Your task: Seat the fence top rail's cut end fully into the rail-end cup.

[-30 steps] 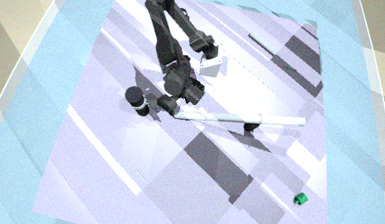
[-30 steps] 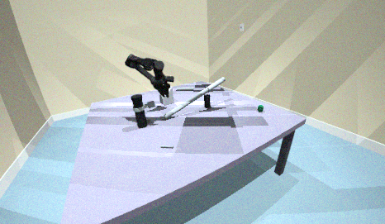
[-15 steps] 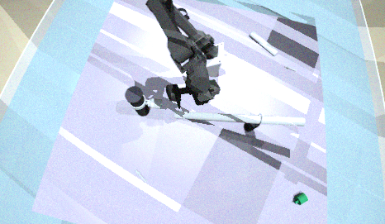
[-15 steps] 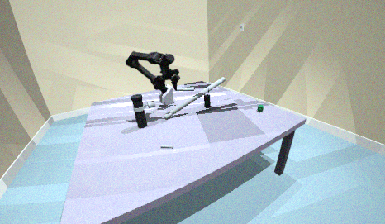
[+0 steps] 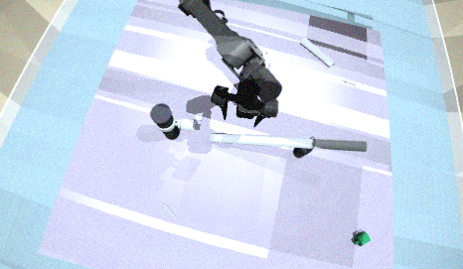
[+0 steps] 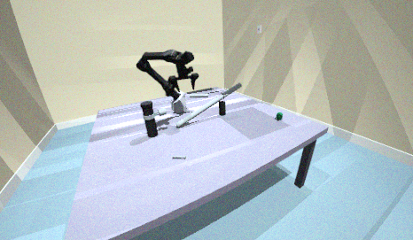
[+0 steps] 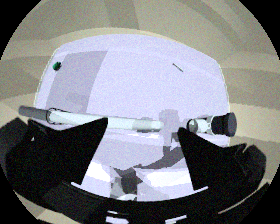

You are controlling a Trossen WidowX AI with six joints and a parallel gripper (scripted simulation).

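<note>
The pale rail (image 5: 263, 140) (image 6: 199, 111) (image 7: 126, 123) runs through the loop cap on the short black post (image 5: 300, 152) (image 6: 222, 109). It is tilted: its far end is raised and its cut end (image 5: 214, 138) (image 6: 179, 125) is low, near the table, apart from the cup. The white rail-end cup (image 5: 188, 124) (image 6: 162, 112) (image 7: 192, 125) hangs on the brace band (image 6: 148, 117), high on the big black post (image 5: 161, 114) (image 6: 151, 127) (image 7: 225, 124). My gripper (image 5: 240, 122) (image 6: 186, 89) (image 7: 144, 125) is open and empty, above the rail's cut-end side.
A green piece (image 5: 363, 238) (image 6: 279, 116) (image 7: 57, 66) lies near one table corner. A pale bar (image 5: 317, 53) (image 6: 198, 96) lies on the arm's side. A small thin piece (image 5: 169, 210) (image 6: 179, 158) (image 7: 177, 67) lies across the rail from the arm; another (image 5: 349, 82) lies near the bar.
</note>
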